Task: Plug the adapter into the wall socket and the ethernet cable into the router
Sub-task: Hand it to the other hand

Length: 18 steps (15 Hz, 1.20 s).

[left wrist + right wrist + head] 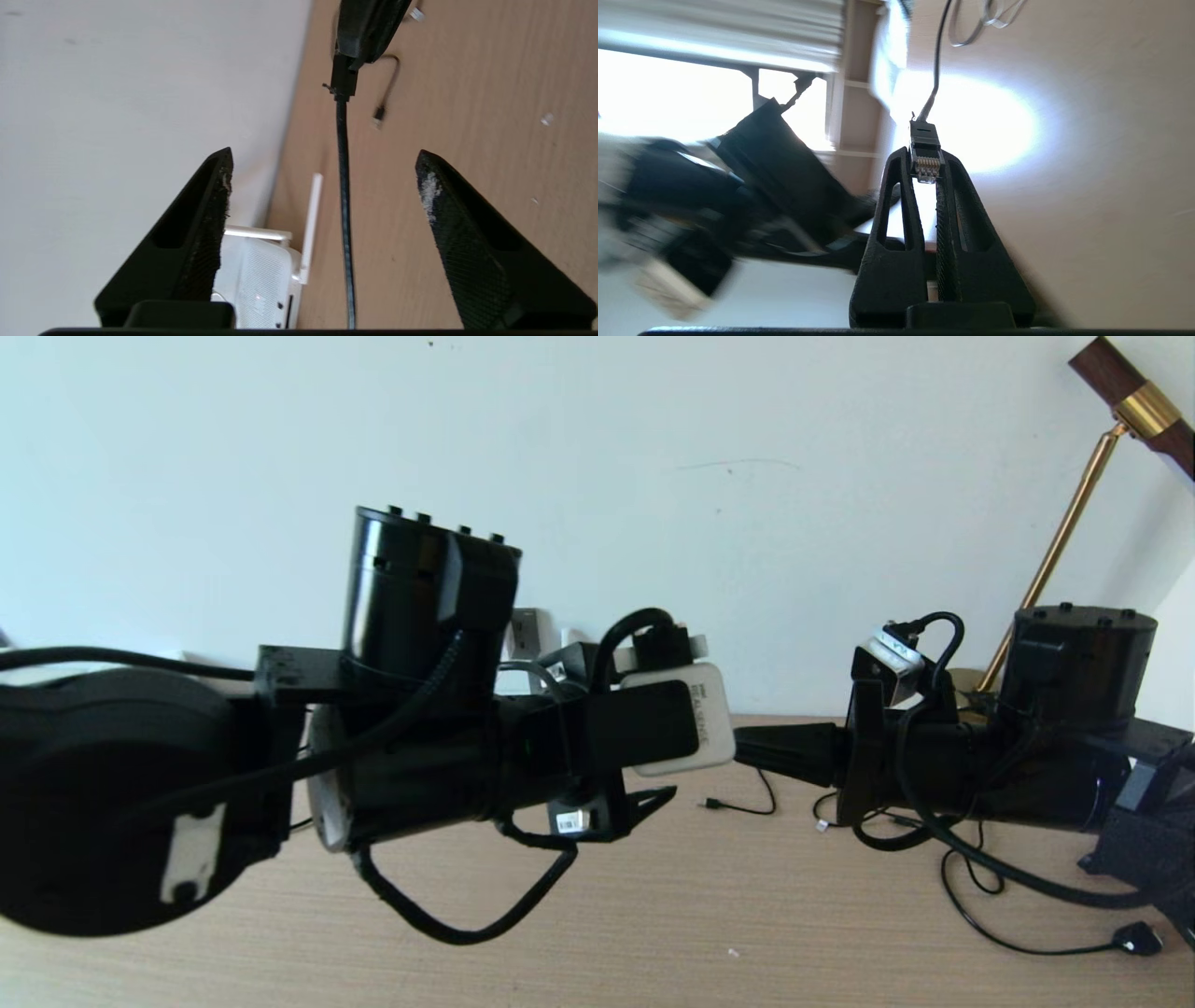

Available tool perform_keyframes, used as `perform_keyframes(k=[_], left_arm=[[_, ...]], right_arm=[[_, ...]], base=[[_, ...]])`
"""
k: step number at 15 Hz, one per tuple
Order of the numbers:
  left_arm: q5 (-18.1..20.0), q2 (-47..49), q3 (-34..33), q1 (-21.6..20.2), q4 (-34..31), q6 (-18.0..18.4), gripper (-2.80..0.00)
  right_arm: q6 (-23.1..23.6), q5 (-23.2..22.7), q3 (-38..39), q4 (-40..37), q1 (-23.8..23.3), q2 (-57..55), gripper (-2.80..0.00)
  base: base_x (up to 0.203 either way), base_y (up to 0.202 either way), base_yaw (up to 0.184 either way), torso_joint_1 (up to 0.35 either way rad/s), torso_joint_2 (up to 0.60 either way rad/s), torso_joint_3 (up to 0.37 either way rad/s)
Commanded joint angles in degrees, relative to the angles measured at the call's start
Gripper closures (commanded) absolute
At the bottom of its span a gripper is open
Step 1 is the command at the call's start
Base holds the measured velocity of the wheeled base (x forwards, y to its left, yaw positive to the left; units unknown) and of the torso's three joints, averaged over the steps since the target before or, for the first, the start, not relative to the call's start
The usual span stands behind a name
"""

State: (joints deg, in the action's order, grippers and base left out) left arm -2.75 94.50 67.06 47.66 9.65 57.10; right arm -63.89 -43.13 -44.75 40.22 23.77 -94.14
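My right gripper (926, 154) is shut on the clear-tipped plug (927, 163) of the ethernet cable, pinched at the fingertips. Seen from the left wrist, that gripper (362, 28) holds the plug above the table. The black ethernet cable (345, 210) runs from it straight between my left fingers without touching them. My left gripper (324, 156) is open and holds nothing. The white router (254, 280), with stick antennas, stands by the wall next to the wall-side finger (210, 224). From the head, the router (705, 723) shows behind my left gripper (681, 761), facing my right gripper (742, 747). The wall socket shows in part behind my left gripper.
Thin black cables (752, 803) lie on the wooden table (653, 933); one ends in a plug (1139, 938) at the right. A brass lamp stem (1064, 532) leans at the far right. The pale wall (653, 476) closes the back.
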Motion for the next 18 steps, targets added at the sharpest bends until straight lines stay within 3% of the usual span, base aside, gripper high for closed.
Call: perform_keyframes(k=[1,4,7,18], left_arm=[[2.15,-2.78,-4.68,-0.88,8.65,0.32,-2.8],[4.26,-3.07,-10.6,-1.08,18.16,2.85,-2.8],[5.6,-4.48,-12.28,-1.08,19.14,3.98,-2.8],[7.44,0.19,-8.7,-0.64,24.04,6.52,-2.8]], right_arm=[[-12.95,-1.24,-3.94,-2.47,-0.52,0.79,0.0],[-25.74,-8.21,-6.84,-5.21,-2.92,2.02,0.0],[-31.21,-15.68,-8.29,-5.33,-4.82,3.96,0.0],[-32.0,-20.75,-11.14,-5.24,-3.65,-2.62,0.0]], base=[[0.0,0.0,0.0,0.0,0.0,0.0],[0.0,0.0,0.0,0.0,0.0,0.0],[0.0,0.0,0.0,0.0,0.0,0.0],[0.0,0.0,0.0,0.0,0.0,0.0]])
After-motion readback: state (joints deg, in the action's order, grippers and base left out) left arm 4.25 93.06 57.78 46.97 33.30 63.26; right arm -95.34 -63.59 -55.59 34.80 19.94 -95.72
